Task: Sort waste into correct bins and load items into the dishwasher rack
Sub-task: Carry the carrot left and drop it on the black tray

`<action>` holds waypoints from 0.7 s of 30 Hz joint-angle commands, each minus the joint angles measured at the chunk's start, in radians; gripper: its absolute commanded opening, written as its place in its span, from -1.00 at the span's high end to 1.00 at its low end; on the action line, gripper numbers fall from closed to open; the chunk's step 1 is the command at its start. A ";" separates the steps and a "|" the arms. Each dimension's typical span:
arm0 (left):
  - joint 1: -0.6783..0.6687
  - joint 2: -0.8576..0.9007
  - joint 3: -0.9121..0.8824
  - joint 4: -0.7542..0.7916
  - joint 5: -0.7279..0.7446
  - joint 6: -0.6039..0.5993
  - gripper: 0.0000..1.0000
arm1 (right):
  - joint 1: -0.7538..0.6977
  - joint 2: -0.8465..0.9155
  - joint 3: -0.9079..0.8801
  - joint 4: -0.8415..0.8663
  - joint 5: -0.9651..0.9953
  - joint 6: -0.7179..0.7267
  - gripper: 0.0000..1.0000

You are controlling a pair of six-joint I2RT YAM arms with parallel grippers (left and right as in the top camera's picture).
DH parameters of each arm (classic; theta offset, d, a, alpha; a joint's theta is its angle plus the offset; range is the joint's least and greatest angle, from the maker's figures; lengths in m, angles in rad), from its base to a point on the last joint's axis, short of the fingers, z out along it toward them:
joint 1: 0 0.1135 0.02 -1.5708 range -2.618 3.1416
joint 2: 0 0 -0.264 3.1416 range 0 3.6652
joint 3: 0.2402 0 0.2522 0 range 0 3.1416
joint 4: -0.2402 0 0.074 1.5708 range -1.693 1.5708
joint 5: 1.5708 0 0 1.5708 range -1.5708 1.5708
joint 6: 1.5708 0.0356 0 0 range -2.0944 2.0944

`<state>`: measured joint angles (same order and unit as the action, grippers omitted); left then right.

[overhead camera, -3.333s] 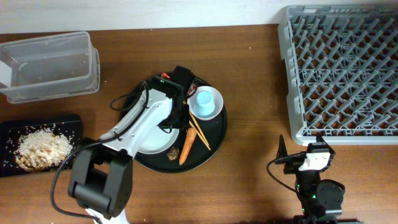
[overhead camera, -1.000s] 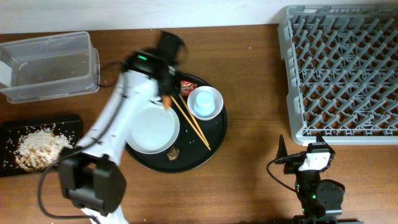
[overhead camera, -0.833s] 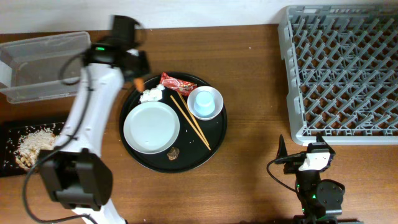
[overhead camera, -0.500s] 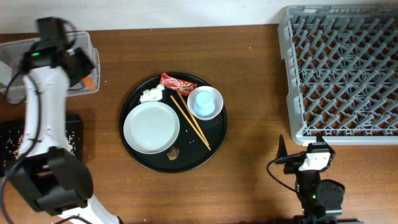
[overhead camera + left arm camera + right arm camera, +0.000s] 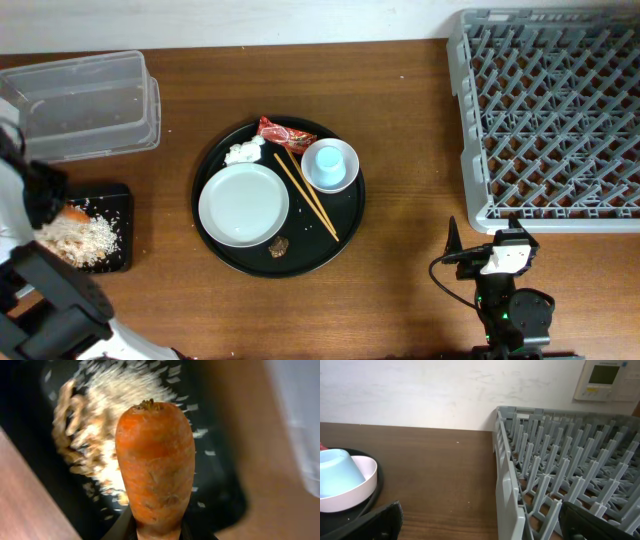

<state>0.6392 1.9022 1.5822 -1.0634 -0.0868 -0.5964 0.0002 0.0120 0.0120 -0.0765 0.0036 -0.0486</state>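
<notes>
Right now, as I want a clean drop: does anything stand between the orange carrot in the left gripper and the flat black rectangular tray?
Nothing visible does. The left gripper holds the orange carrot above the flat black rectangular tray; only the pale rice with brown bits already lying in it is beneath.

Count from where I stand: 1 carrot (image 5: 155, 465), 1 rice pile (image 5: 85, 240), 1 wrapper (image 5: 285, 132), 1 tissue (image 5: 243, 152), 1 brown food scrap (image 5: 279, 247). Containers: 1 clear tub (image 5: 80, 105), 1 flat black tray (image 5: 122, 255), 1 round black tray (image 5: 330, 225). Dishes: 1 plate (image 5: 243, 205), 1 bowl, 1 cup (image 5: 330, 165), 2 chopsticks (image 5: 310, 197). 1 rack (image 5: 555, 115). Totals: 5 waste pieces, 5 dish pieces, 3 containers.
</notes>
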 commanded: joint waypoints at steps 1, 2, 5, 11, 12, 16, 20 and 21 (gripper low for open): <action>0.044 -0.003 -0.086 0.042 -0.003 -0.040 0.74 | 0.006 -0.006 -0.006 -0.005 0.009 0.008 -0.97; 0.053 -0.003 -0.103 0.061 -0.004 -0.040 0.74 | 0.006 -0.006 -0.006 -0.005 0.009 0.008 -0.97; 0.069 -0.003 -0.119 0.082 -0.008 -0.040 0.73 | 0.006 -0.006 -0.006 -0.005 0.009 0.008 -0.97; 0.071 -0.003 -0.121 0.129 -0.033 -0.008 0.73 | 0.006 -0.006 -0.006 -0.005 0.009 0.008 -0.96; 0.071 -0.003 -0.124 0.137 -0.043 0.005 0.72 | 0.006 -0.007 -0.006 -0.005 0.009 0.008 -0.96; 0.071 0.005 -0.127 0.154 -0.042 0.006 0.73 | 0.006 -0.007 -0.006 -0.005 0.009 0.008 -0.97; 0.071 0.035 -0.127 0.154 -0.042 0.006 0.73 | 0.006 -0.007 -0.006 -0.005 0.009 0.008 -0.97; 0.071 0.047 -0.127 0.155 -0.041 0.006 0.73 | 0.006 -0.006 -0.006 -0.005 0.009 0.008 -0.97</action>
<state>0.7055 1.9053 1.4654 -0.9134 -0.1101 -0.6094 0.0002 0.0120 0.0120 -0.0765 0.0036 -0.0486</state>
